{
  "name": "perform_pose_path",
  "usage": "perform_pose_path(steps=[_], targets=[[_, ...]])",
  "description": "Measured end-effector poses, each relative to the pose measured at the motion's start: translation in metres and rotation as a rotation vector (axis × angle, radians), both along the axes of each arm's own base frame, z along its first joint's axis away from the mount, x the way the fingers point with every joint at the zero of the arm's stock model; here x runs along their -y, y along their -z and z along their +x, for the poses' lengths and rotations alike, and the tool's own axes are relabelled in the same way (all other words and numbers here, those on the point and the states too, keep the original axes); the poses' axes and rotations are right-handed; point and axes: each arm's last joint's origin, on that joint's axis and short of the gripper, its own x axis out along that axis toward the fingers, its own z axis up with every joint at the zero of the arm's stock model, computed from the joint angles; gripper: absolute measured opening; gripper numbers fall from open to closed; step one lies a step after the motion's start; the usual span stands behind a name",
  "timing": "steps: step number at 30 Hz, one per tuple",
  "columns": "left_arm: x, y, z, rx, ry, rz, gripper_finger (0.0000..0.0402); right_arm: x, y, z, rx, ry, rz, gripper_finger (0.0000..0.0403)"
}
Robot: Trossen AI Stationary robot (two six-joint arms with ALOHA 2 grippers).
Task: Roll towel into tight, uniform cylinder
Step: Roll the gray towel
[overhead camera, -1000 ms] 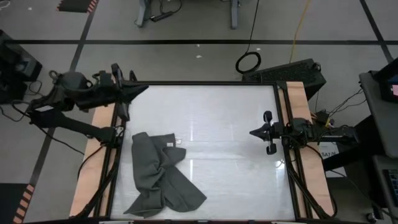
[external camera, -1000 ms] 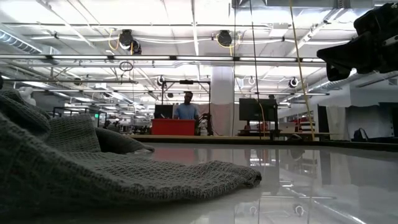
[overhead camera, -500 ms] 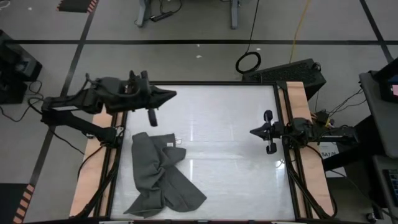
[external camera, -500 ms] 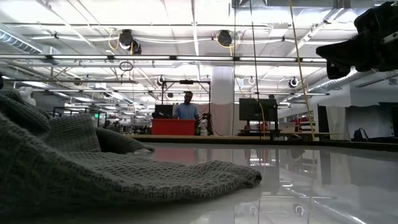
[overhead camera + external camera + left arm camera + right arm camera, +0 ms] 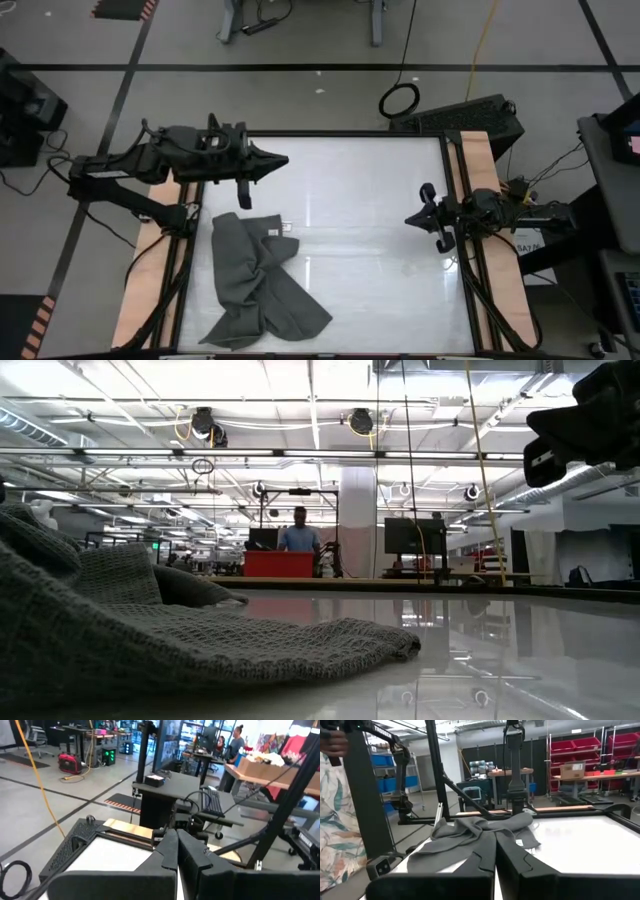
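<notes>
- The towel (image 5: 258,285) lies crumpled and unrolled on the left half of the glossy white table (image 5: 360,200), running from a narrow end near the left rail down to a broader spread at the near edge; a small white tag (image 5: 284,227) shows at its upper right edge
- The left gripper (image 5: 280,160) hangs above the table's far left part, well apart from the towel and touching nothing; in the left wrist view its two dark fingers (image 5: 170,855) are pressed together with no gap, holding nothing
- The left arm reaches in from beyond the left rail, stretched roughly level and pointing toward the table's middle
- The right gripper (image 5: 410,218) sits near the right rail at mid-depth, pointing left across the table, far from the towel; its fingers (image 5: 492,852) also meet, empty
- In the right wrist view the towel (image 5: 475,837) lies ahead across bare tabletop
- The middle and right of the table are bare surface between the towel and the right gripper
- In the low view the towel (image 5: 150,640) fills the left foreground, flat edge tapering onto the table, and a person (image 5: 300,538) stands far behind in the room
</notes>
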Motion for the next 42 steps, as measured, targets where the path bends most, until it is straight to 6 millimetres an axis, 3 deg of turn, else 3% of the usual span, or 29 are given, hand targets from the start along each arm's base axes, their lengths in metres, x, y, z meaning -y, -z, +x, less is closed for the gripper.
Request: perform_pose_path(steps=[4, 9, 16, 24, 28, 33, 38, 42], targets=[[0.000, -0.001, 0.000, 0.005, 0.001, 0.007, 0.0002, 0.000, -0.002, 0.000, 0.012, -0.002, 0.057, 0.0000], [0.000, -0.001, 0.000, 0.005, 0.002, 0.008, 0.0002, 0.007, -0.029, -0.005, 0.104, 0.200, 0.255, 0.0000], [-0.001, -0.001, 0.000, 0.004, -0.002, 0.009, 0.0002, 0.008, -0.120, -0.023, 0.109, 0.271, -0.031, 0.0000], [-0.001, 0.000, 0.001, 0.004, -0.002, 0.007, 0.0002, 0.008, -0.225, -0.023, -0.059, 0.271, -0.084, 0.0000], [0.000, 0.001, 0.003, -0.005, 0.001, 0.007, 0.0002, 0.008, -0.270, -0.009, -0.121, 0.268, -0.083, 0.0000], [0.002, 0.000, 0.002, 0.002, 0.020, 0.000, 0.0002, 0.008, -0.312, 0.021, -0.177, 0.265, -0.047, 0.0000], [0.006, 0.005, 0.002, -0.036, 0.031, -0.073, 0.0002, 0.008, -0.328, 0.059, -0.216, 0.264, -0.041, 0.0000], [0.009, 0.018, -0.001, -0.154, 0.023, -0.188, 0.0002, 0.007, -0.320, 0.090, -0.289, 0.265, 0.057, 0.0000]])
